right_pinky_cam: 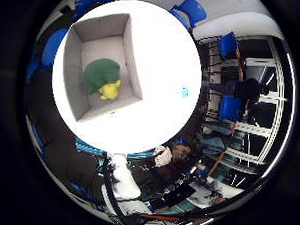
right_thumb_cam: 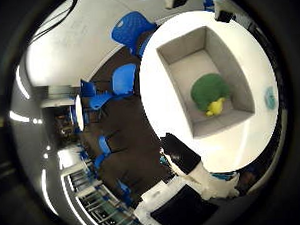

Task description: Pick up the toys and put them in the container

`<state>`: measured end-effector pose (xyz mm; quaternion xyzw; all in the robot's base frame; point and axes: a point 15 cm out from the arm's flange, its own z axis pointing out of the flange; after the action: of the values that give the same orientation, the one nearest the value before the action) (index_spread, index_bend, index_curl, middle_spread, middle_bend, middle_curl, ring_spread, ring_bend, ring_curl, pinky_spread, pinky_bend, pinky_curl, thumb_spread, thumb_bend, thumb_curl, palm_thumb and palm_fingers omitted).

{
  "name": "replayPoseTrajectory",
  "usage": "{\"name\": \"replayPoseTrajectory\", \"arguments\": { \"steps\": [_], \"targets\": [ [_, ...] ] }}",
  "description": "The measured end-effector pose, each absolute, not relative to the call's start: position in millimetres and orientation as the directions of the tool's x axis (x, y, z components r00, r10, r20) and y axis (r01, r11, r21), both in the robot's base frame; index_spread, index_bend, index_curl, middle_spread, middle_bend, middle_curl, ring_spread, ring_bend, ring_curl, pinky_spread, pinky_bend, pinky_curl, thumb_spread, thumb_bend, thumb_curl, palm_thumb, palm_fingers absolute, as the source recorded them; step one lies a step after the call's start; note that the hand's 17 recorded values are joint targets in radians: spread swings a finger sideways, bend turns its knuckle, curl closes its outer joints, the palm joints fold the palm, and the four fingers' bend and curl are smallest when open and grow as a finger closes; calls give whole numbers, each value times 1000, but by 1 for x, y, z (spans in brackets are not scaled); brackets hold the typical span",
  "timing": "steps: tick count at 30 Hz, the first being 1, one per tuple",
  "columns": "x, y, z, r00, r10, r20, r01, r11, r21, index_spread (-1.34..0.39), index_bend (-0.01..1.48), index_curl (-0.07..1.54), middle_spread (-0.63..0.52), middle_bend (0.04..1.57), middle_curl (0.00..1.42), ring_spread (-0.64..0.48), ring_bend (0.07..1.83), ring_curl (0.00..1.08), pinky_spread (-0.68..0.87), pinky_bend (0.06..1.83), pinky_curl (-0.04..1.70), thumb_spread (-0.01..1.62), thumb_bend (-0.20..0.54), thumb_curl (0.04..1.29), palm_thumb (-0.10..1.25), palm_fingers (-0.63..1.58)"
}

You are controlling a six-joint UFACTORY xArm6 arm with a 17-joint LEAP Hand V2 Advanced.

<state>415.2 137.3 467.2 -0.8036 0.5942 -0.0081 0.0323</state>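
Observation:
A grey square container [right_pinky_cam: 88, 50] stands on a round white table [right_pinky_cam: 160, 118]. A green soft toy with a yellow part [right_pinky_cam: 103, 78] lies inside it; the right thumb side palm view shows the toy [right_thumb_cam: 211, 93] in the container [right_thumb_cam: 178, 66] too. A small pale teal thing [right_pinky_cam: 184, 91] lies on the table beside the container. My hand [right_thumb_cam: 180, 161] is high above the table, off to the side of the container. Its fingers reach in from the view's edge, relaxed, with nothing between them. In the right little finger side palm view a white finger [right_pinky_cam: 123, 179] shows past the table's rim.
Blue chairs [right_thumb_cam: 132, 31] stand around the table on a dark floor. Another small round table [right_thumb_cam: 79, 113] with blue chairs is further off. Shelving and desks [right_pinky_cam: 256, 87] line the room's side.

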Motion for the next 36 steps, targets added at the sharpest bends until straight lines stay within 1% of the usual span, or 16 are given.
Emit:
{"name": "replayPoseTrajectory", "arguments": {
  "steps": [2, 3, 5, 8, 10, 13, 20, 25, 36],
  "targets": [
    [411, 117, 472, 291, -956, -17, -955, -290, -55, -463, 164, 343, -26, 539, 339, 247, 380, 195, 490, 518, 378, 1119, -23, 320, 589, 55],
    [407, 102, 472, 285, -958, -9, -958, -285, -38, -462, 206, 352, 21, 356, 293, 246, 406, 210, 482, 538, 380, 1115, -23, 318, 585, -11],
    [399, 65, 472, 256, -967, 7, -967, -256, -3, -462, 185, 344, 52, 288, 278, 249, 381, 206, 468, 515, 361, 1108, -25, 313, 581, 3],
    [392, 2, 459, 199, -980, 25, -978, -197, 62, -454, 172, 330, 77, 240, 283, 247, 344, 205, 455, 486, 341, 1100, -22, 308, 579, 21],
    [388, -38, 452, 162, -986, 37, -984, -159, 77, -453, 170, 322, 80, 224, 288, 246, 329, 206, 448, 478, 333, 1101, -23, 304, 576, 31],
    [390, -98, 446, 120, -990, 68, -992, -116, 55, -451, 167, 309, 83, 202, 296, 239, 310, 210, 443, 459, 323, 1102, -22, 299, 575, 41],
    [399, -201, 409, 91, -978, 189, -996, -91, 10, -449, 171, 295, 83, 185, 299, 237, 287, 224, 437, 435, 309, 1089, -21, 303, 584, 56],
    [399, -238, 386, 146, -967, 208, -989, -142, 35, -448, 169, 292, 85, 184, 295, 239, 282, 232, 435, 435, 309, 1066, -24, 310, 594, 60],
    [437, -281, 328, 107, -973, 203, -994, -106, 17, -443, 170, 293, 76, 184, 291, 239, 268, 243, 442, 439, 309, 1058, -23, 313, 593, 72]
  ]
}}
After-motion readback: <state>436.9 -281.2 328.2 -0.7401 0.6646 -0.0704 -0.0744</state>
